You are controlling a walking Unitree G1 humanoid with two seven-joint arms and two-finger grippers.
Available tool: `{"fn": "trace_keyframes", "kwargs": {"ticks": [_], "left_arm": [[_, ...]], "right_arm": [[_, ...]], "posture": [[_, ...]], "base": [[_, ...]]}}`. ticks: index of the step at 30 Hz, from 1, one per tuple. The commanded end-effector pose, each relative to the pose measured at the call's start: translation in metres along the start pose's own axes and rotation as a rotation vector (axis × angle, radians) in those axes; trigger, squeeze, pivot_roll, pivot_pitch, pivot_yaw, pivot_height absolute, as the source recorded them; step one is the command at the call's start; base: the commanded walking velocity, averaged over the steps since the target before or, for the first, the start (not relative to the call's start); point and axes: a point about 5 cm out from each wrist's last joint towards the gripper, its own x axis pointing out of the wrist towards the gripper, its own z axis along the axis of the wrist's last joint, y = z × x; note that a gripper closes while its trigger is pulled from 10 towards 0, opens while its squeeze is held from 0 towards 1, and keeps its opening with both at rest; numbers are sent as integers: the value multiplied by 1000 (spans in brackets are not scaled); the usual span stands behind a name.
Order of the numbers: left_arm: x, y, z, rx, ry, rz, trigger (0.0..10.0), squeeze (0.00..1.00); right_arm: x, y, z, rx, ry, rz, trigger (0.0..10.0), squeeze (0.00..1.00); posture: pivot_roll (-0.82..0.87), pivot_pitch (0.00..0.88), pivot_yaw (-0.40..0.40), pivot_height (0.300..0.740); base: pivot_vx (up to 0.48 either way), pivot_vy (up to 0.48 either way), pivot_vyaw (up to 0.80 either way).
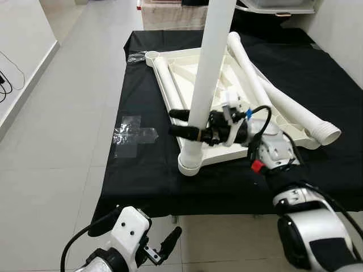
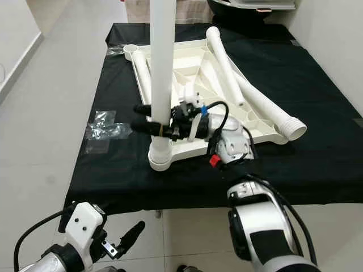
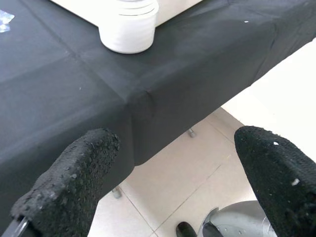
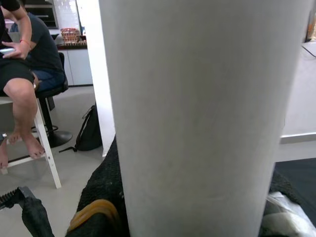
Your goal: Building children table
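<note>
The tabletop (image 1: 187,71) lies upside down on the black-clothed desk (image 1: 147,164), one leg (image 1: 209,62) standing upright in its near corner socket. The right end effector (image 1: 181,122) is clamped around that leg. The left end effector (image 3: 168,182) hangs wide apart and empty just off the desk edge.

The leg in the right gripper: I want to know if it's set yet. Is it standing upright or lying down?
Upright. The white leg rises vertically from the corner socket of the upturned tabletop; the right gripper clasps it.
</note>
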Motion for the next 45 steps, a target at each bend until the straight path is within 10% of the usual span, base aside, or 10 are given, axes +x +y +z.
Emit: {"fn": "trace_keyframes", "kwargs": {"ticks": [1,28,45], "left_arm": [[-2,-2,0,7,12,-18,10000,0],[6,18,6,30,-34,71,10000,0],[10,26,8,50,-53,114,10000,0]], "right_arm": [[5,5,-9,36,14,25,0,0],[6,9,-27,-21,53,-276,0,0],[4,-3,-42,36,98,-674,0,0]], "posture": [[200,173,-35,740],[176,152,-43,740],[165,157,-54,740]], "base": [[0,0,0],[0,0,0],[0,0,0]]}}
